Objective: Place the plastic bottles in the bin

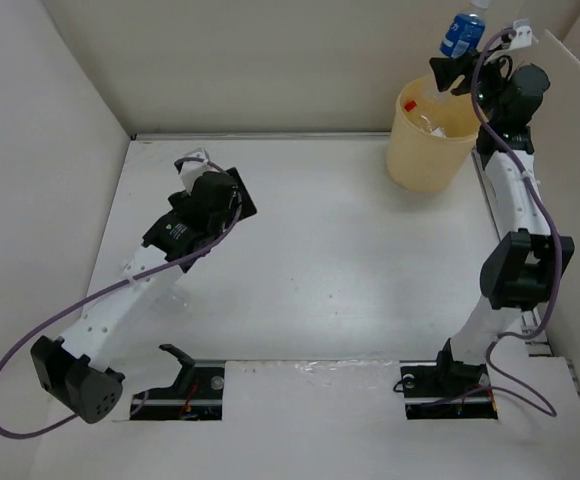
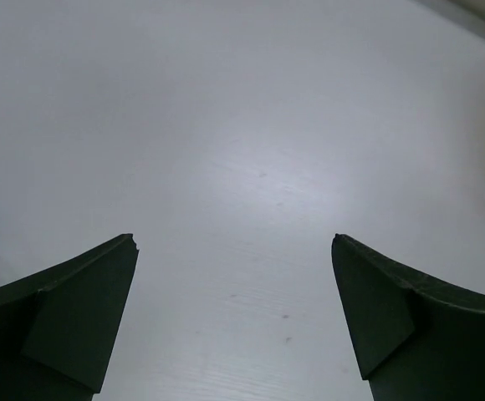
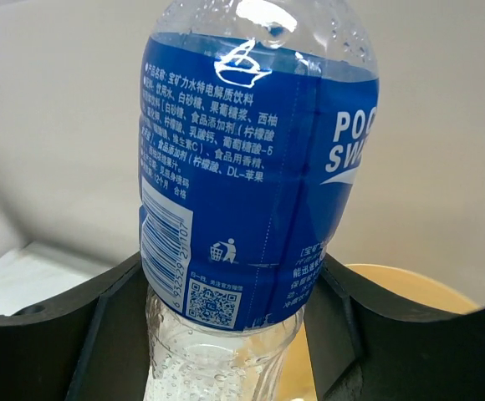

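Note:
My right gripper [image 1: 457, 70] is shut on a clear plastic bottle with a blue label [image 1: 462, 33] and holds it upright above the far rim of the pale yellow bin [image 1: 410, 158] at the back right. In the right wrist view the bottle [image 3: 251, 192] fills the frame between my fingers [image 3: 351, 334], with the bin's rim [image 3: 418, 288] below it. Other bottles lie inside the bin, one with a red bit [image 1: 435, 104]. My left gripper [image 2: 234, 317] is open and empty over bare table at the left [image 1: 192, 165].
White walls enclose the table on the left, back and right. The bin stands close to the right wall and the right arm [image 1: 515, 200]. The left arm [image 1: 130, 290] stretches across the left side of the table.

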Controlling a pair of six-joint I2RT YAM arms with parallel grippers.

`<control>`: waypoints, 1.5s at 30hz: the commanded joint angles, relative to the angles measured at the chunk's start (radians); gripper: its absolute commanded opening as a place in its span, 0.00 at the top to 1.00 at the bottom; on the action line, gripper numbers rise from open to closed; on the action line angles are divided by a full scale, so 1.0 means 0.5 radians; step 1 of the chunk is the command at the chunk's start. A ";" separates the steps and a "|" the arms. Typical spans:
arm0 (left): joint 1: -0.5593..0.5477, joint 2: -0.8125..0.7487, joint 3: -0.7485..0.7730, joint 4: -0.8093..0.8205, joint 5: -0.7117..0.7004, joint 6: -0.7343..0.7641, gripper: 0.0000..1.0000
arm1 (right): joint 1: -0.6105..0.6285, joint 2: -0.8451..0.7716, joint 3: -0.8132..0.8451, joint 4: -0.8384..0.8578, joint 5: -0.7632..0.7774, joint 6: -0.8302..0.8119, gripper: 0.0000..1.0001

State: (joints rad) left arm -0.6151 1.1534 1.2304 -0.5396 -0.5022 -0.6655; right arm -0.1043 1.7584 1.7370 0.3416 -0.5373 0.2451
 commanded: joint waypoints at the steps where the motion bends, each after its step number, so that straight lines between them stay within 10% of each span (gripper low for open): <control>1: 0.278 -0.100 -0.223 -0.044 0.154 0.100 0.00 | -0.064 0.203 0.290 -0.033 0.163 0.071 1.00; 5: 0.713 -0.211 -0.451 0.131 0.460 0.205 0.00 | -0.089 0.398 0.578 -0.192 0.338 0.007 0.87; 6: 0.782 -0.211 -0.451 0.131 0.492 0.205 0.00 | -0.089 0.398 0.618 -0.217 0.375 -0.014 0.61; 7: 0.831 -0.211 -0.470 0.131 0.492 0.205 0.00 | -0.089 0.428 0.637 -0.238 0.402 -0.033 0.01; 33: 2.168 0.356 -0.510 -0.253 0.796 0.165 0.00 | 0.429 -0.590 -0.544 -0.303 0.216 -0.147 0.00; 45: 2.230 0.737 -0.602 -0.016 0.974 0.202 0.00 | 0.546 -0.814 -0.563 -0.303 0.194 -0.211 0.00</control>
State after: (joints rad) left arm 0.4984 1.5497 0.9390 -0.5652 -0.0311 -0.5785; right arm 0.1654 1.3903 1.4555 0.1566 -0.4301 0.1577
